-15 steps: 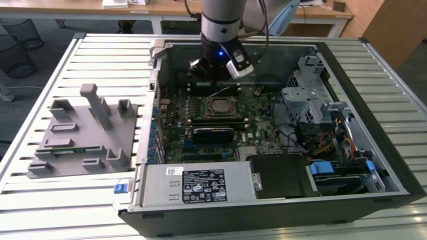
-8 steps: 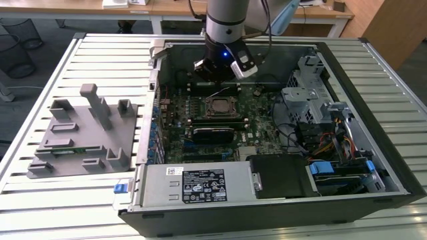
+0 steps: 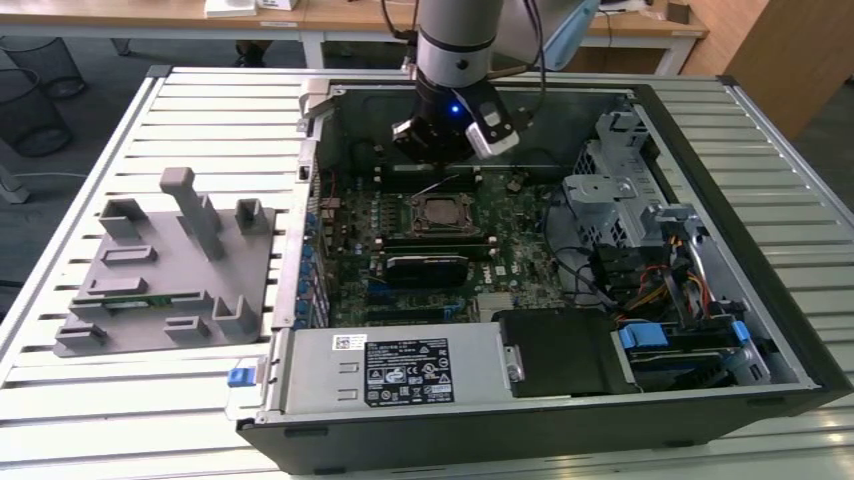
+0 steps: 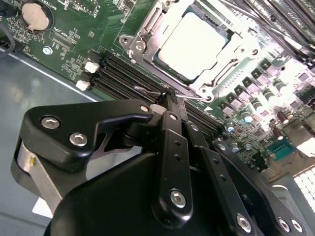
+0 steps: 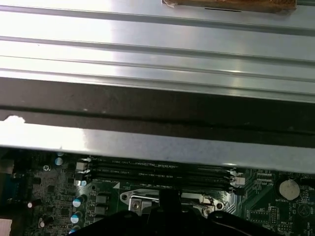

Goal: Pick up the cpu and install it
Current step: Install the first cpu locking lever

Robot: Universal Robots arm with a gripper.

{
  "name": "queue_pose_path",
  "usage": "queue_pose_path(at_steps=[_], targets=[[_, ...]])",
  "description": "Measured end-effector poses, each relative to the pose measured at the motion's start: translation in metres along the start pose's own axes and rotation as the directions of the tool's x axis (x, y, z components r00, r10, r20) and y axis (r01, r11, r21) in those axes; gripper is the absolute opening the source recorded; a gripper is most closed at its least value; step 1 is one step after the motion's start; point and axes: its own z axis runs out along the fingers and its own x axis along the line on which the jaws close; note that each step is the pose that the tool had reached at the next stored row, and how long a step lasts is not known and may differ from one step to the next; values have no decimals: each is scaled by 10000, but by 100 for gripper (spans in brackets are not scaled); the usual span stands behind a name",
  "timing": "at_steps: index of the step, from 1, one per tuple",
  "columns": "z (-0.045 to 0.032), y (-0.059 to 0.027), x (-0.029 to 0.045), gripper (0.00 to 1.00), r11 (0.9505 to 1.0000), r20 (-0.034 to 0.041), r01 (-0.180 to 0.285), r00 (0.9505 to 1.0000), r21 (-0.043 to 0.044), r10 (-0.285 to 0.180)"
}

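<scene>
Silver chip [image 4: 194,44] sits in the socket [image 4: 147,37]; beside the socket, the claw [image 4: 170,98] is pinched together, empty.

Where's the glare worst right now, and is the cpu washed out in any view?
In the second wrist view the cpu in its socket is blown out nearly white, and glare bleaches the board beside it. In the first wrist view the slatted metal table reflects brightly. The exterior view is evenly lit.

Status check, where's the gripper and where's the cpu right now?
Gripper shut, empty, tips at the wire lever beside the socket. Cpu seated in the socket, frame closed. Nothing blocking.
</scene>
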Motion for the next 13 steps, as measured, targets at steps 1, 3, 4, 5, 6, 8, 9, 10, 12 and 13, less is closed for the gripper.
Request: queue_pose_path(at_steps=[1, 3, 4, 5, 6, 8, 9, 10, 12, 13], targets=[[4, 2, -7, 11, 10000, 0, 2, 10000, 0, -2], [12, 6, -20, 11, 10000, -1, 7, 10000, 0, -7], [16, 7, -27, 11, 10000, -1, 8, 10000, 0, -8], [24, 9, -42, 11, 10000, -2, 11, 10000, 0, -11], [28, 10, -50, 11, 10000, -2, 13, 10000, 1, -13], [36, 11, -66, 11, 10000, -3, 16, 10000, 2, -16], [40, 11, -75, 11, 10000, -3, 17, 10000, 2, -17], [45, 11, -82, 11, 10000, -3, 19, 10000, 1, -19], [56, 10, -97, 11, 10000, -3, 21, 10000, 0, -21], [61, 9, -104, 11, 10000, -3, 22, 10000, 1, -22]])
